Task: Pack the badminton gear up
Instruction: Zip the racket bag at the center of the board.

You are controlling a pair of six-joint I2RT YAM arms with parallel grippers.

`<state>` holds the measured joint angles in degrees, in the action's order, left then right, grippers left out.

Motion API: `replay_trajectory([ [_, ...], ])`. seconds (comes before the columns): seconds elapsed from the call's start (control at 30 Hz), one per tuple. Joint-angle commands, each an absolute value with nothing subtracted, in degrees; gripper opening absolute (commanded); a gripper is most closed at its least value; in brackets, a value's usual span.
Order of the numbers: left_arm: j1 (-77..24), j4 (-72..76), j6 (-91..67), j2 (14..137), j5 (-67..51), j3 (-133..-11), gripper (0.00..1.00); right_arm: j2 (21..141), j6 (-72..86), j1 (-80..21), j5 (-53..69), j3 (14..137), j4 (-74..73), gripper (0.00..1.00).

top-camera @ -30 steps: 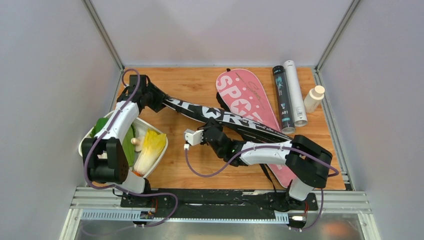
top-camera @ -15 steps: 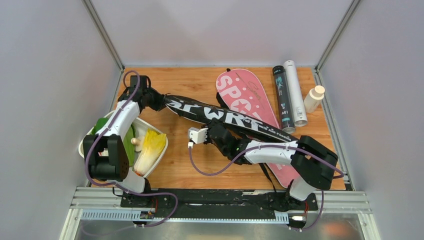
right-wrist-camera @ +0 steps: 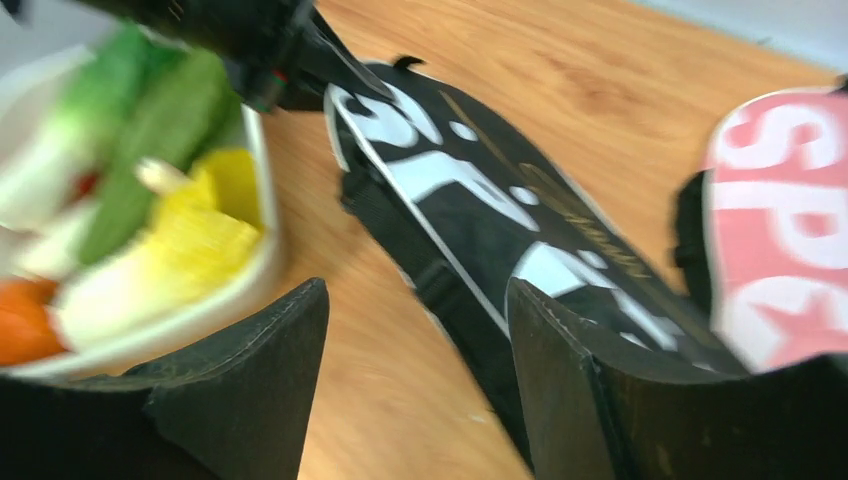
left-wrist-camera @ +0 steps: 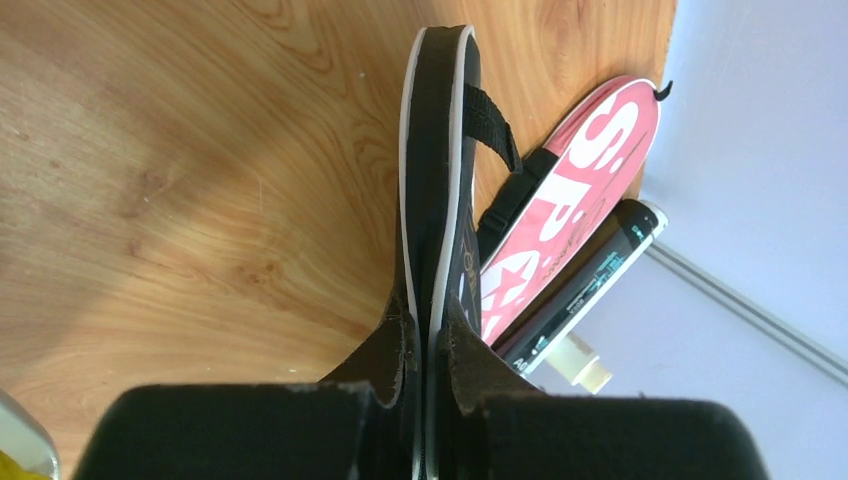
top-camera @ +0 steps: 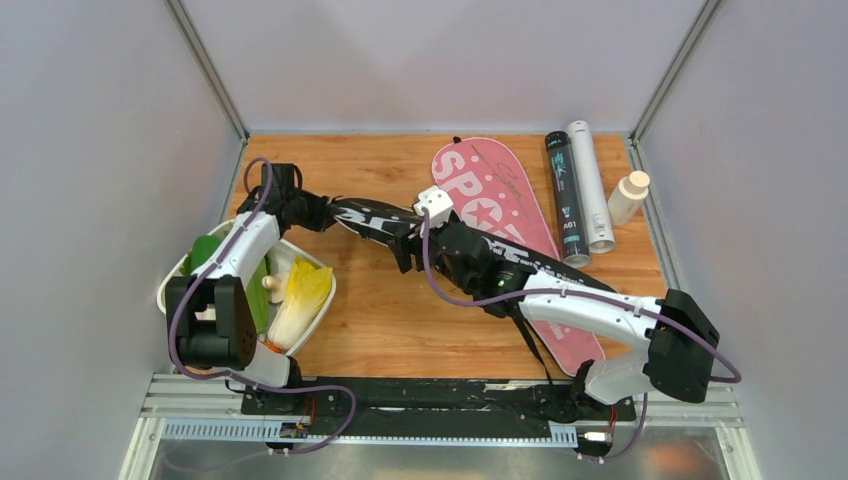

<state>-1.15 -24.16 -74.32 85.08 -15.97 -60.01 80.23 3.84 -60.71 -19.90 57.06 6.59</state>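
Left hand (top-camera: 322, 213) closed on end of black bag (top-camera: 366, 218), near left rear corner of surface (top-camera: 370, 320). Bag runs diagonally toward right edge, overlapping pink bag (top-camera: 492, 188). Right hand (right-wrist-camera: 415, 370) open, fingers spread above black bag, gripping nothing. Black tube (top-camera: 566, 195) and white tube (top-camera: 590, 180) side by side at right rear corner.

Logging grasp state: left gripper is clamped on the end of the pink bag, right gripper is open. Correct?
Wrong bag. The left gripper is clamped on the end of the black bag, not the pink bag; the left wrist view shows it. The right gripper is open, as you said.
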Motion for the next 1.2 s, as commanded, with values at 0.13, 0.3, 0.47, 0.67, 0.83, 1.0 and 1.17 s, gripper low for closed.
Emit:
replay_trajectory([
  [0.13,-3.24,-26.45,-83.07,82.78,-20.74,-60.87,0.00,84.60,36.07,-62.24,-18.08,53.76,20.87,0.58],
  [0.3,-3.23,-27.53,-85.83,81.22,-20.62,-59.99,0.00,89.65,37.86,-65.89,-22.02,53.95,28.51,0.54],
  [0.47,-3.19,-29.24,-86.49,80.71,-20.66,-60.02,0.00,96.03,40.67,-66.53,-26.90,56.56,31.88,0.52],
  [0.67,-3.19,-30.97,-87.68,80.52,-20.64,-59.71,0.00,100.45,41.67,-66.59,-31.27,60.44,31.46,0.50],
  [0.83,-3.17,-32.38,-88.11,80.97,-21.78,-60.48,0.00,102.82,40.43,-66.49,-32.56,62.68,32.85,0.51],
  [1.0,-3.21,-34.33,-88.62,80.97,-23.36,-60.64,0.00,103.50,39.42,-66.25,-36.60,63.90,32.40,0.52],
  [1.17,-3.24,-34.70,-89.00,80.78,-23.79,-60.02,0.00,104.85,37.34,-65.84,-37.70,67.15,29.99,0.52],
])
